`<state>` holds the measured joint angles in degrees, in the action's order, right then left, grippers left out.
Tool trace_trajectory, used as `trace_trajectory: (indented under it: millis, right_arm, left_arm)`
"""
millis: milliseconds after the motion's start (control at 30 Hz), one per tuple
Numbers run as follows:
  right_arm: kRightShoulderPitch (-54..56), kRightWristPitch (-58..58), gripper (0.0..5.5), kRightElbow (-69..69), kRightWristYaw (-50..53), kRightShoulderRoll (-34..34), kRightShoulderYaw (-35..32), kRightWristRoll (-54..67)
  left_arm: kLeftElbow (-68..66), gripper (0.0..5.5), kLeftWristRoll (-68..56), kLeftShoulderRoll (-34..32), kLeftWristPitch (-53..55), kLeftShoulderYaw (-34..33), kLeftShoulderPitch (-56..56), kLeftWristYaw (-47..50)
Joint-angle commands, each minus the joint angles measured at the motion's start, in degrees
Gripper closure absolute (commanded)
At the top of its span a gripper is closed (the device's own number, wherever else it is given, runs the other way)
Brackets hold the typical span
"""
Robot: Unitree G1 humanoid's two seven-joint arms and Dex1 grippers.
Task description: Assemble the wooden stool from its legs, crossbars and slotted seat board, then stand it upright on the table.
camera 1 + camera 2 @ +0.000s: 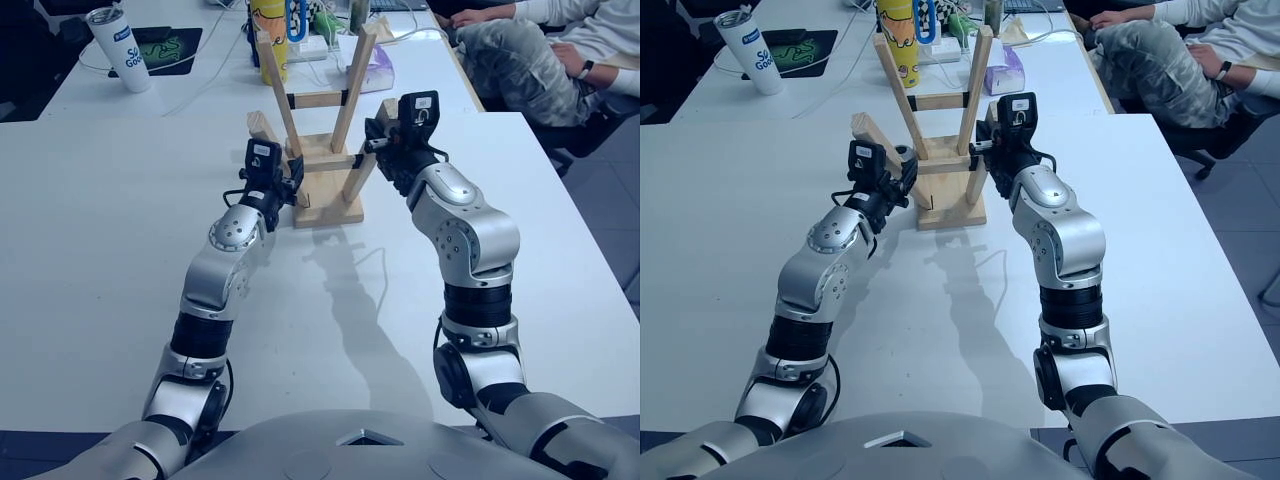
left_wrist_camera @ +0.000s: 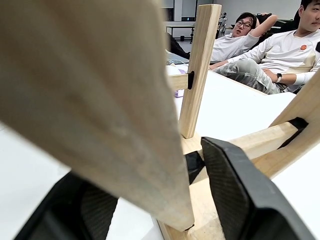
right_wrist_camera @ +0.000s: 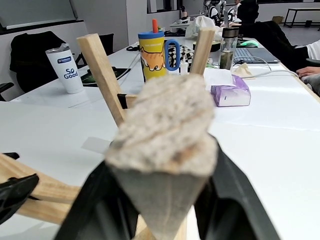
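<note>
Closest of all, in the left wrist view, the near-left leg (image 2: 100,100) of pale wood slants between two black fingers (image 2: 240,195), so the left claw (image 1: 289,182) is closed on that leg, low down near where it meets the seat board (image 1: 328,212). From the right wrist the blunt, rough end of the near-right leg (image 3: 162,125) sits between the dark fingers (image 3: 102,205) of the right claw (image 1: 380,141), which is likewise clamped on it, close to its free upper end. Seen from the head, the stool (image 1: 322,159) is upside down on the white worktop (image 1: 120,260), roughly at the middle of its far half: the seat board lies on the surface and four legs splay upward from it (the two far legs rise steeper and higher in the view than the two held ones). Crossbars (image 1: 318,99) join the legs, one high between the far pair and another lower down, with dark fittings at the joints. Both arms stretch forward, the left to the stool's left side and the right to its right side. Beyond the stool, on a second worktop touching the first, stand a white tumbler (image 1: 118,45) well off to the left, a yellow mug (image 1: 270,35) with a blue handle just behind the far-left leg, and a purple tissue box (image 3: 230,95) beside the far-right leg.
</note>
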<state>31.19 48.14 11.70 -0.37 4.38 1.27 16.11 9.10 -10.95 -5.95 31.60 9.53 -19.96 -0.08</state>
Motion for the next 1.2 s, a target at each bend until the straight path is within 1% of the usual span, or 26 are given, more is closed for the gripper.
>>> trace_trajectory:
  millis: [33, 333, 667, 767, 867, 967, 1100, 1200]
  right_arm:
    - [1.5, 1.9, 4.37, -1.3, -6.4, -5.3, 5.4, 4.5]
    - [1.3, 1.5, 4.37, -4.4, -4.1, -5.5, 2.9, 3.1]
    - [1.1, 0.9, 4.38, -6.0, -3.6, -5.2, 2.2, 2.3]
    - [1.2, 0.6, 4.38, -6.3, -3.6, -5.1, 2.1, 2.2]
    - [1.1, 0.5, 4.38, -6.5, -3.6, -4.9, 2.0, 2.0]
    - [1.0, 0.3, 4.38, -6.8, -3.4, -4.8, 2.0, 1.8]
    - [0.9, -0.4, 4.38, -6.9, -3.4, -4.7, 2.0, 1.4]
    - [0.7, -1.5, 4.38, -6.6, -3.8, -4.0, 2.8, 0.6]
  left_arm:
    - [0.2, 2.91, -0.4, 2.3, -0.6, 2.1, 0.0, -3.3]
    - [1.5, 2.91, 1.9, 0.5, -1.9, -0.2, 1.3, -3.1]
    - [6.0, 2.91, 4.9, 0.0, -6.8, -1.6, 1.4, -4.0]
    - [8.2, 2.91, 4.8, 0.0, -8.1, -2.9, 1.0, -3.9]
    - [10.9, 2.91, 3.4, 0.6, -8.8, -5.1, -0.1, -3.8]
    - [14.9, 2.91, -0.5, 2.4, -9.1, -8.6, -2.5, -3.5]
    - [19.6, 2.91, -11.1, 6.1, -8.6, -16.4, -5.9, -1.4]
    - [18.0, 2.91, -13.1, 4.8, -8.3, -20.1, -6.2, -0.6]
